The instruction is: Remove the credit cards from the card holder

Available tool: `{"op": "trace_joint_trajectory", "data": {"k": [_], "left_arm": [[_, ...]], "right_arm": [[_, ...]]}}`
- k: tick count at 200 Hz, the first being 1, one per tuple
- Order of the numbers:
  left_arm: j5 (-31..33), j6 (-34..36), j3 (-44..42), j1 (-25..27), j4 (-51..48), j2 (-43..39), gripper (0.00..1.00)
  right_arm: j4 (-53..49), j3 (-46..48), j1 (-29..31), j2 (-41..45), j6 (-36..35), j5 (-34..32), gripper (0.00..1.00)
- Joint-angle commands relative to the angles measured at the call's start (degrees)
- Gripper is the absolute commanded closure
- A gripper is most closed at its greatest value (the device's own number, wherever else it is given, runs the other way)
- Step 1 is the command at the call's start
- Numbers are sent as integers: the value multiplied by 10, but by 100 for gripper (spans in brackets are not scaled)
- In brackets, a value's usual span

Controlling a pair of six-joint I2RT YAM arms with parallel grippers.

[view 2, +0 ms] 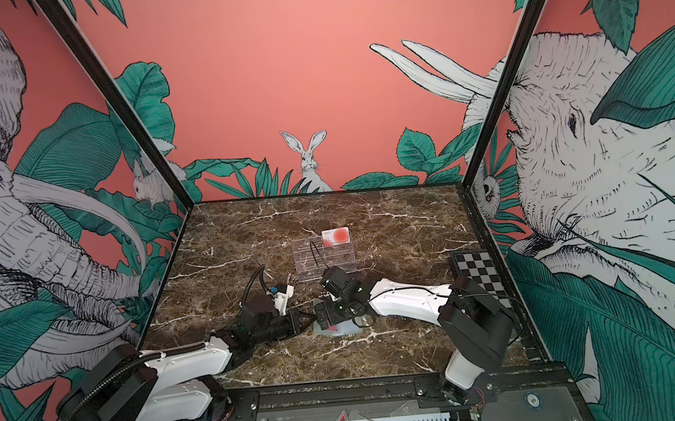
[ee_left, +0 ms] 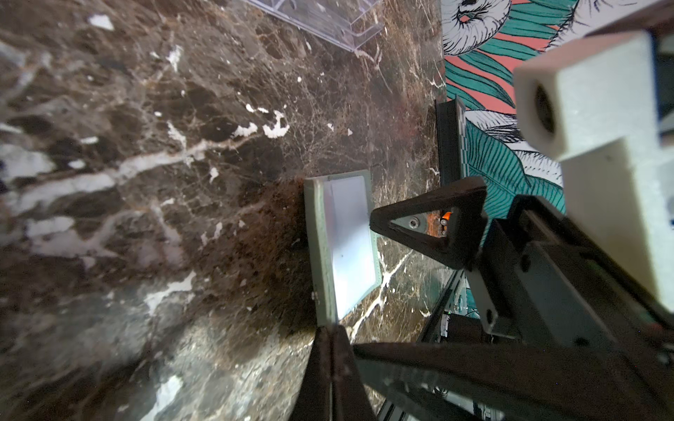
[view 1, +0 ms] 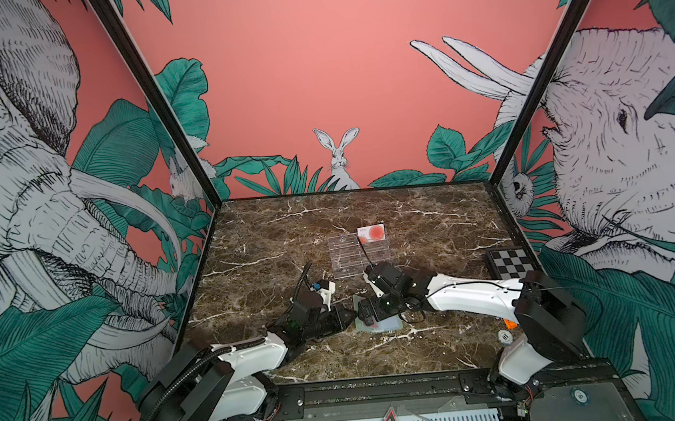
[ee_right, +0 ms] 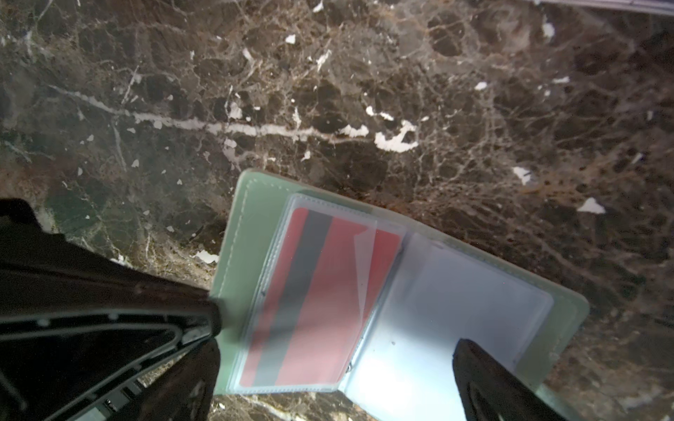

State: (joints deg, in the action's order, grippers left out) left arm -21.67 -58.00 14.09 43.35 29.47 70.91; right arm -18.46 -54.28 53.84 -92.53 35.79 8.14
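Marble table [view 1: 287, 232] carries the holder [ee_right: 251, 226], lying open near the middle of its front edge with a red striped card [ee_right: 321, 291] inside a clear sleeve. At the cover's edge sits the left gripper [ee_left: 330, 335], jaws shut, which should pin the holder down. The right gripper [ee_right: 333, 346], jaws wide apart above the sleeve, would do best to drag the card to the sleeve's mouth before pinching its thin edge.
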Motion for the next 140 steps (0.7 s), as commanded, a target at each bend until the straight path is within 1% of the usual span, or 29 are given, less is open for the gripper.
{"op": "trace_joint_trajectory", "data": {"k": [1, 36, 140], "left_arm": [[4, -2, -4, 2, 12, 0, 100], [5, -1, -4, 3, 11, 0, 100], [8, 1, -10, 2, 11, 0, 100]], "right_arm": [[-4, -10, 4, -7, -1, -14, 2], [-17, -12, 4, -13, -6, -24, 2], [-24, -6, 4, 3, -13, -43, 2]]}}
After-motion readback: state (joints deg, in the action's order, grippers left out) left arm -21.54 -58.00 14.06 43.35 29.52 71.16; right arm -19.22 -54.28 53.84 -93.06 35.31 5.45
